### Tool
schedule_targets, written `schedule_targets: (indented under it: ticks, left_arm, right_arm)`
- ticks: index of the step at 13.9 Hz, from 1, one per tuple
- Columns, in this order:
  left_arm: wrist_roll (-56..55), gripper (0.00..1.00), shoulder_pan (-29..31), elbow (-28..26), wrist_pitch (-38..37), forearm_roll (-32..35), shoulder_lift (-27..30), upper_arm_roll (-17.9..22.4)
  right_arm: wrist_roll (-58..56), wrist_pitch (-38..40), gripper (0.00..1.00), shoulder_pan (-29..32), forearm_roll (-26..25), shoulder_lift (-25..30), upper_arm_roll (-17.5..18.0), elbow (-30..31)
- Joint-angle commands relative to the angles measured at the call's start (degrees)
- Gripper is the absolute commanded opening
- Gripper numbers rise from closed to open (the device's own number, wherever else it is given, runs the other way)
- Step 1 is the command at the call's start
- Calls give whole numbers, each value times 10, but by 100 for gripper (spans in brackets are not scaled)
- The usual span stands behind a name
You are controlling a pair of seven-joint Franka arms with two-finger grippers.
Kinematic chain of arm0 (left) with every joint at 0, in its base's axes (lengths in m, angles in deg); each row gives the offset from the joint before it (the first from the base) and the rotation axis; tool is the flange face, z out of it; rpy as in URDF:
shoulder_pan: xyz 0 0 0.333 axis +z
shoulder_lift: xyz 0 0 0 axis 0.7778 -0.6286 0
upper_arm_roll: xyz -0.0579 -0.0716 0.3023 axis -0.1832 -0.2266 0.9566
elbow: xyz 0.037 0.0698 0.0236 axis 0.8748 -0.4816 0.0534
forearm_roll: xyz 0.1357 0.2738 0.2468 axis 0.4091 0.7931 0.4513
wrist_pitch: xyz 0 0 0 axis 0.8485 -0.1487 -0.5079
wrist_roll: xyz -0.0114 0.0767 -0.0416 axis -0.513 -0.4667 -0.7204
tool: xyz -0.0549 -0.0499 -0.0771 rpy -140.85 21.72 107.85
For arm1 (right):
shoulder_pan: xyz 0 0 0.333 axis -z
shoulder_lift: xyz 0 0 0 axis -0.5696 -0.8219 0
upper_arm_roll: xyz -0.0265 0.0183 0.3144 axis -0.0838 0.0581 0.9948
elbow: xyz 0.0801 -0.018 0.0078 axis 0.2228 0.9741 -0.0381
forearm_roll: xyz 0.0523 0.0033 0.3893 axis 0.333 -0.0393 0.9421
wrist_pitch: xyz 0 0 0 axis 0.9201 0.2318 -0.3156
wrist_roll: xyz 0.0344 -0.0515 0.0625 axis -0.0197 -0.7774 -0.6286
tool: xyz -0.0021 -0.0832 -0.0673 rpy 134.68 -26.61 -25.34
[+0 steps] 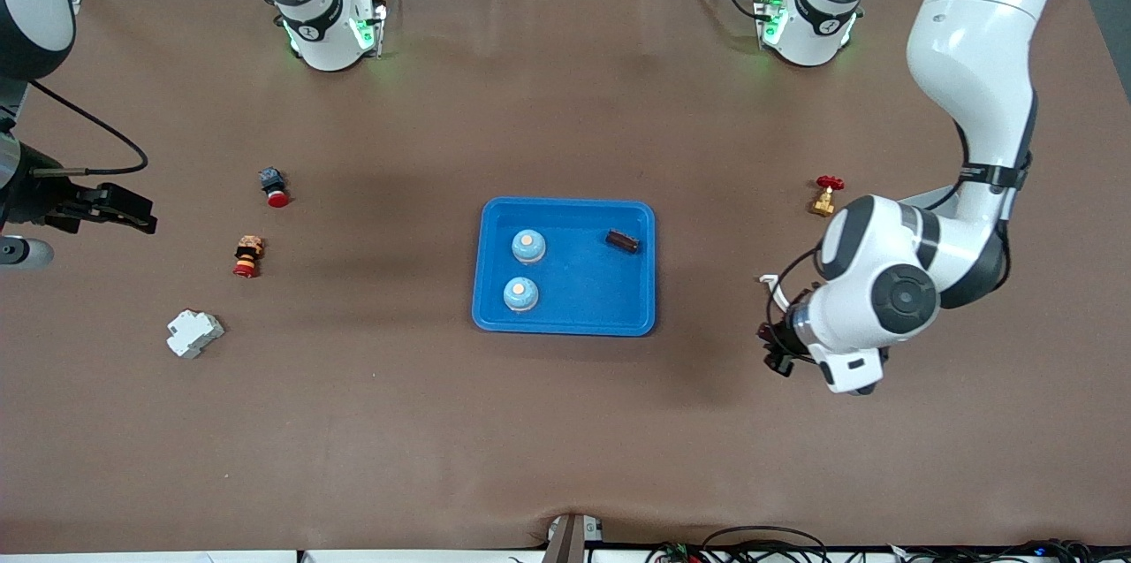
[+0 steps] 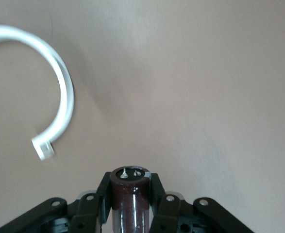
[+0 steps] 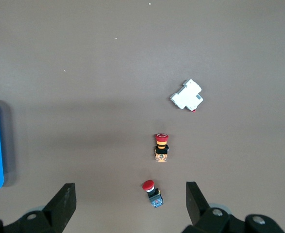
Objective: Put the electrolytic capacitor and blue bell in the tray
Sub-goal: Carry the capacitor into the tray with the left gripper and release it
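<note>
**Capacitor in hand, tray not yet reached**

While the right gripper [image 3: 127, 206] waits with jaws wide apart at the right arm's end of the table, the left gripper [image 2: 127, 201] is clamped on a dark brown cylindrical electrolytic capacitor [image 2: 127, 194], over bare brown table [image 1: 565, 422] toward the left arm's end. The shallow bright blue plastic tray [image 1: 565, 324] already holds two pale blue dome bells [image 1: 528, 247] and a dark capacitor-like part [image 1: 621, 240]. Step in hand looks like carrying. Next: bring the capacitor over the tray's open floor, lower, release.
</note>
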Motion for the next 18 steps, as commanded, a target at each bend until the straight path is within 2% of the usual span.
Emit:
schedule_targets:
  ticks: [1,6,11,18]
  left_arm:
    - [-72,0,-44,17,-15,6,1,2]
    - [-151,0,-128,24,-3,11,-6,19]
    - [-186,0,-161,24,46,9,-26,18]
    - [-229,0,-210,21,53,14,-66,19]
  right_arm:
    - [-5,3,100,2,1,30,8,18]
    - [-5,5,100,-6,4,52,5,38]
    - [-5,7,100,-19,4,56,-7,38]
    - [-5,5,100,-22,7,66,-17,38]
